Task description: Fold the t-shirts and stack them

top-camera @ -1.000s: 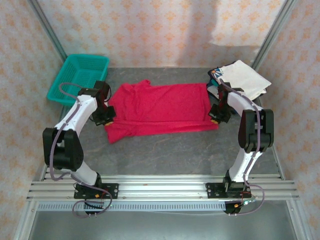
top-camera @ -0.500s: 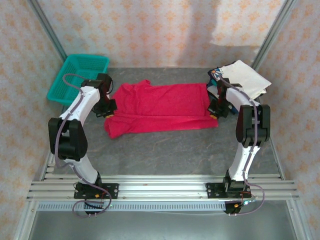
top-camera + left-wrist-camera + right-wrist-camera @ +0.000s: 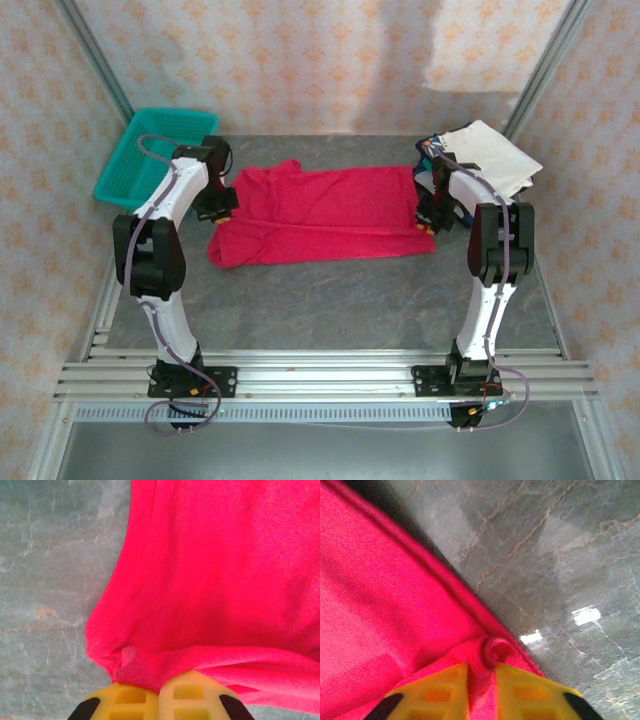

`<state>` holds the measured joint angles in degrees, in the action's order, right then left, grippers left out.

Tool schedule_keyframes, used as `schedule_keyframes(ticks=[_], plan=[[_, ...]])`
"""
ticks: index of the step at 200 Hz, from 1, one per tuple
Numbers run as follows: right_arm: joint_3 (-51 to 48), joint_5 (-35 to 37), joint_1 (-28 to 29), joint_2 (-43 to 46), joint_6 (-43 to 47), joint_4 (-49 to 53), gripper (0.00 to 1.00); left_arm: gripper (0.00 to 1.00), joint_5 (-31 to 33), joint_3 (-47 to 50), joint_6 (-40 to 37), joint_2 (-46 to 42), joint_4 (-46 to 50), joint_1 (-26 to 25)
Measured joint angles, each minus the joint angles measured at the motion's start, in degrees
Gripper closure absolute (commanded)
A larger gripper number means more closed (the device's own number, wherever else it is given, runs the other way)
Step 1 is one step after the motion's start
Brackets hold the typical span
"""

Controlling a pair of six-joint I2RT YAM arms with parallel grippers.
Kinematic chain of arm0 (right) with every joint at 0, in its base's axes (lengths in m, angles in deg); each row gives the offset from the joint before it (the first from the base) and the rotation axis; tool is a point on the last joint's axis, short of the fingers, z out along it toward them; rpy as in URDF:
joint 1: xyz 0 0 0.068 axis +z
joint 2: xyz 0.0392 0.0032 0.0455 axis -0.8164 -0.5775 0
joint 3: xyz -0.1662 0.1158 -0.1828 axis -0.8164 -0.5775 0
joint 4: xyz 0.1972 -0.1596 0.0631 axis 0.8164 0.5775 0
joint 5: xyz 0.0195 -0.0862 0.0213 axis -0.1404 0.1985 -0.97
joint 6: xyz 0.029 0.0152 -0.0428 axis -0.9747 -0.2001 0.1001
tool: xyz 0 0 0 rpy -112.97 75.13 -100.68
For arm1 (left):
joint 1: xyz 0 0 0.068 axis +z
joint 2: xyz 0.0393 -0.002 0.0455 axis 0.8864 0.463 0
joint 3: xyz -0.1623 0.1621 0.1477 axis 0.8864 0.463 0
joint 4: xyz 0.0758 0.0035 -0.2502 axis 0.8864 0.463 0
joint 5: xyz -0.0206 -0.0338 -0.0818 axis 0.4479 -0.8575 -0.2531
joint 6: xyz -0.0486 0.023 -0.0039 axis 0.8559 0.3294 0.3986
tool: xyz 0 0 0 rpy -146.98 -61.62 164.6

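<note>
A bright red t-shirt (image 3: pixel 320 215) lies spread across the middle of the table, folded lengthwise into a wide band. My left gripper (image 3: pixel 218 205) is at its left end, shut on a bunched edge of the red cloth (image 3: pixel 215 570); its yellow pads meet at the left gripper (image 3: pixel 162 687). My right gripper (image 3: pixel 430 215) is at the shirt's right end. Its pads stand slightly apart, right gripper (image 3: pixel 482 672), with a rolled bit of the red hem (image 3: pixel 380 610) lying loose between them. A white t-shirt (image 3: pixel 490 160) lies folded at the back right on a dark navy one (image 3: pixel 430 150).
A teal mesh basket (image 3: pixel 120 175) stands at the back left corner, close behind my left arm. Grey marbled tabletop (image 3: pixel 330 300) stretches in front of the red shirt. Metal frame posts and patterned curtain walls close in the back and sides.
Both grippers moved away from the near edge toward the back, carrying the shirt's front edge over, so the red band is narrower. The right jaws have parted.
</note>
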<state>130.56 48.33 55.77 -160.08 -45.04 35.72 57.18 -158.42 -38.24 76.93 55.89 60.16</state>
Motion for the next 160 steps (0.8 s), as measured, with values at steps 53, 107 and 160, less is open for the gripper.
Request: schedule_keyframes(ticks=[53,107,160], plan=[[3.15,-2.23,-0.24,0.55,-0.81,-1.90,0.38,0.56,-2.82,-14.21,0.24,8.55,-0.13,0.00],[-3.48,-8.55,0.15,12.48,0.31,-5.03,0.14,0.00,-2.01,-24.52,2.16,13.40,1.73,0.02],[-19.04,-14.43,2.19,27.45,1.25,-7.56,0.12,0.01,-3.04,0.07,7.04,-11.39,-2.60,-1.31]])
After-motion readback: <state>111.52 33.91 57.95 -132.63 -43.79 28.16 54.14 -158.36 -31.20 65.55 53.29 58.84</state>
